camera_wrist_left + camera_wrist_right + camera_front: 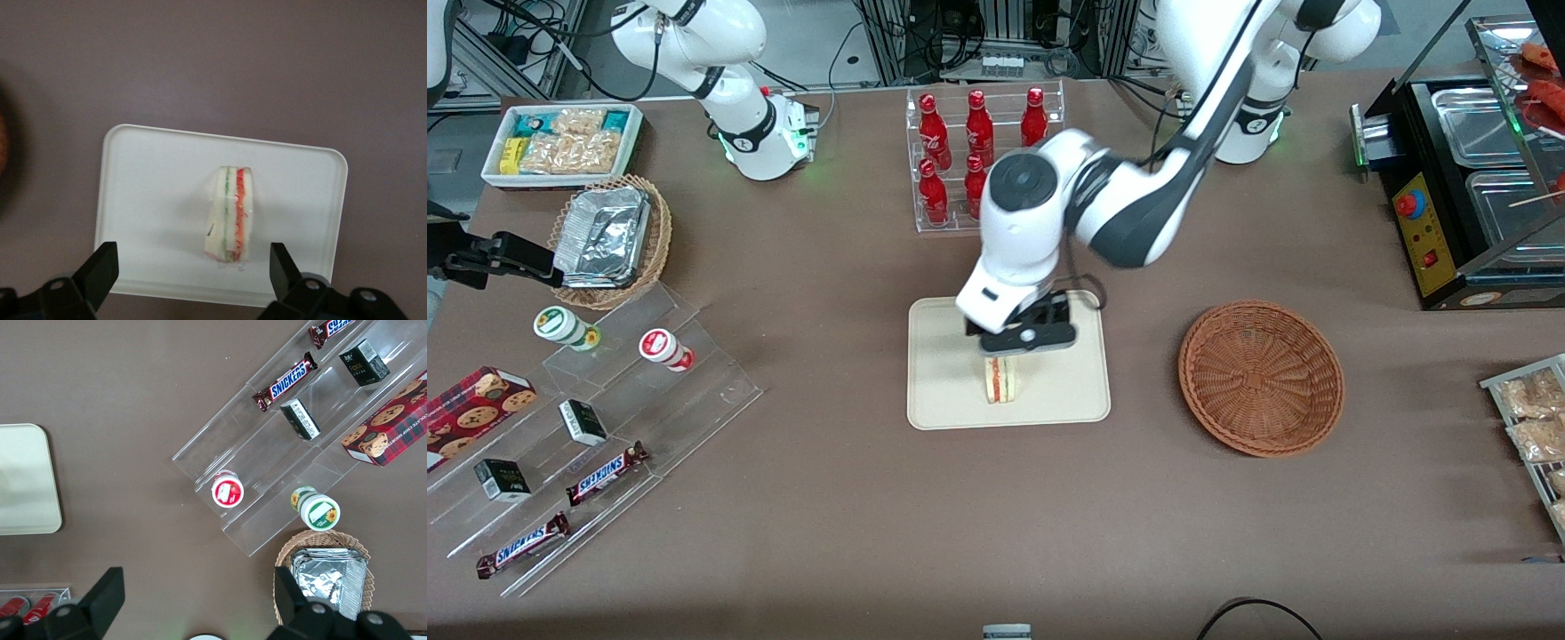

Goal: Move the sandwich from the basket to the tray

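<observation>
Left wrist view: we see the gripper (190,270) spread wide, empty, w/ the sandwich (229,214) standing on the tray (147,200) between its fingers. Front view: the sandwich's top is hidden under the gripper; the basket (1261,377) sits beside the tray.

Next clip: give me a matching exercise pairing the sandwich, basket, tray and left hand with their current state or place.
Things:
1. sandwich
2. basket
3. tray
4. hand

States:
A. holds nothing, toward the working arm's end
B. open, directly above the sandwich, not touching it
C. standing on its edge on the tray
D. cream, nearer the front camera than the red bottles

Pairs: 1-C, 2-A, 3-D, 4-B
</observation>
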`<action>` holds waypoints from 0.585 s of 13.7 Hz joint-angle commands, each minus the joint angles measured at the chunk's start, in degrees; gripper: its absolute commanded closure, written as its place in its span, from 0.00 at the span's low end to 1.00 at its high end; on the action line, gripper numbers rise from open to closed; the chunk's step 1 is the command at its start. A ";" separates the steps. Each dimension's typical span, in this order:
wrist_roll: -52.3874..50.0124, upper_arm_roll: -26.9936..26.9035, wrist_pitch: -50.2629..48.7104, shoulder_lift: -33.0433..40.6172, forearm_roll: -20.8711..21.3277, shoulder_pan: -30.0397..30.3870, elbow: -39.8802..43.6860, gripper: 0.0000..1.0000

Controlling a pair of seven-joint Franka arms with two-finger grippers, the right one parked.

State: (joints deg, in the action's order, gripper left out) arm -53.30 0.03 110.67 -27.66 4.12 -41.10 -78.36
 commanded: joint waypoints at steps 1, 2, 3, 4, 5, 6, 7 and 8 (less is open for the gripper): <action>-1.11 -3.45 -6.40 6.98 0.37 1.53 -2.85 0.00; 1.07 -3.46 -9.04 9.18 0.02 3.89 -3.03 0.00; 4.75 -3.46 -11.50 11.72 -0.33 6.35 -3.90 0.00; 8.79 -3.46 -13.61 14.44 -0.51 7.86 -5.39 0.00; 13.09 -3.46 -14.85 17.43 -1.04 10.31 -7.67 0.00; 16.88 -3.46 -15.13 20.33 -1.04 12.51 -10.30 0.00; 20.74 -3.46 -14.95 23.75 -1.56 14.27 -13.37 0.00; 24.44 -3.46 -14.95 26.66 -2.26 16.81 -15.92 0.00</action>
State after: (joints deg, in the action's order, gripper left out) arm -34.83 -3.95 95.11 -8.99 3.35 -27.62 -85.81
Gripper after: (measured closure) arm 0.000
